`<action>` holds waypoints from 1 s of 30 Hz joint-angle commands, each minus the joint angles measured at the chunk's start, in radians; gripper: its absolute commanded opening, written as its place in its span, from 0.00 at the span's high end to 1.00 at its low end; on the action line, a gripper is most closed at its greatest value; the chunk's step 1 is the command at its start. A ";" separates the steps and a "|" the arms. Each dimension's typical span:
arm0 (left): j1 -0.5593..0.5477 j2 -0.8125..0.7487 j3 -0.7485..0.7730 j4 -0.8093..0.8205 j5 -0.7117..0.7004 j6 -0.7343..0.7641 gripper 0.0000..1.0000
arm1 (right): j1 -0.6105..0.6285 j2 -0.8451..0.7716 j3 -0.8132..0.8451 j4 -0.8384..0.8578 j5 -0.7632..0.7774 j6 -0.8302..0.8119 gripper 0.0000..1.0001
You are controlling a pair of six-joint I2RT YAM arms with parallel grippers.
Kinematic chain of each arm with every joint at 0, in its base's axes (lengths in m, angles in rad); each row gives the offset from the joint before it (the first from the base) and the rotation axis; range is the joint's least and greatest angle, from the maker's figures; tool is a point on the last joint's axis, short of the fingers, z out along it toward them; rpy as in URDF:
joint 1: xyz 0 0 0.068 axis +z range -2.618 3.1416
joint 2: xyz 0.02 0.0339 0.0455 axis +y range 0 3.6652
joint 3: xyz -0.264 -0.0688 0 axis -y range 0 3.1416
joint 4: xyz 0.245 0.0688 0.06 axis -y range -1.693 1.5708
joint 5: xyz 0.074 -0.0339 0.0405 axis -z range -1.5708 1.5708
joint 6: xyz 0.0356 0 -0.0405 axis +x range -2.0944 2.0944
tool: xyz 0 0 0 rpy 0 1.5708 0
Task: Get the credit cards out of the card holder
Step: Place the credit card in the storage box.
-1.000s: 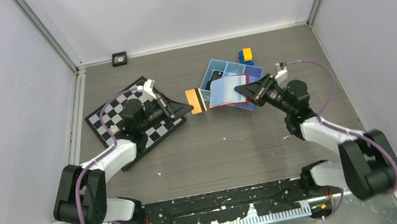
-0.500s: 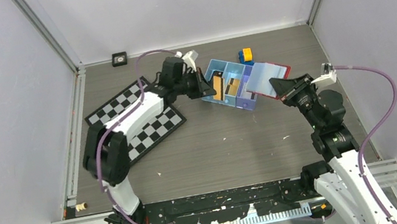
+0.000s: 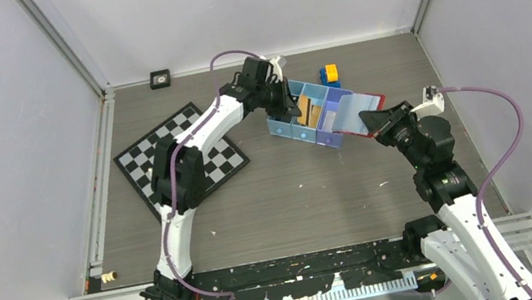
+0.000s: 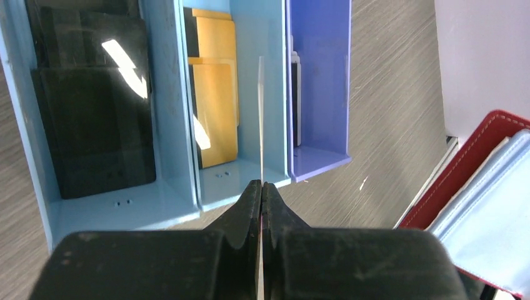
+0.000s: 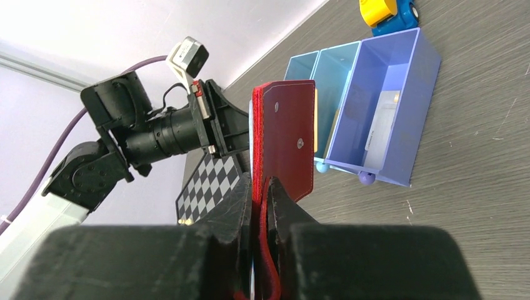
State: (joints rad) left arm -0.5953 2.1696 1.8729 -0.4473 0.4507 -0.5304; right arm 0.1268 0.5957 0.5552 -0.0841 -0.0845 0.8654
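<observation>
We've got the left gripper (image 4: pixel 261 185) clamped on a thin credit card (image 4: pixel 260 112), edge-on over the middle compartment of the blue tray (image 4: pixel 170 94) near the far edge of the table (image 3: pixel 294 186). The right gripper (image 5: pixel 262 187) pinches the red card holder (image 5: pixel 284 134), lifted just beside the tray's purple end.

My left arm (image 3: pixel 206 132) reaches far forward, left gripper (image 3: pixel 290 102) pinched fully tight. My right arm (image 3: pixel 459 211) stands bent, right gripper (image 3: pixel 371 121) clamped narrow, pointing left.

tray (image 3: pixel 301 135) right of checkerboard (image 3: pixel 139 162) | credit cards (image 4: pixel 212 112) in tray | card holder (image 3: pixel 359 111) right of tray
</observation>
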 commanded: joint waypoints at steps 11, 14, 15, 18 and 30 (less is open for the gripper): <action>-0.002 0.158 0.312 -0.186 0.008 0.009 0.75 | -0.001 0.018 0.013 0.076 -0.017 -0.003 1.00; -0.003 0.107 0.286 -0.196 -0.014 0.021 0.64 | -0.001 0.029 0.014 0.079 -0.031 -0.003 1.00; -0.003 0.069 0.270 -0.203 -0.023 0.029 0.60 | -0.001 0.035 0.014 0.079 -0.041 -0.002 0.99; -0.003 -0.052 0.193 -0.220 -0.064 0.055 0.48 | -0.001 0.077 0.008 0.166 -0.122 0.009 1.00; 0.011 -0.793 -0.813 0.473 -0.038 -0.202 0.00 | 0.000 0.350 -0.078 0.784 -0.525 0.257 1.00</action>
State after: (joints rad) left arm -0.5953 1.5219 1.3121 -0.3252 0.3874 -0.6029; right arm 0.1268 0.9276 0.4927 0.3943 -0.4793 1.0161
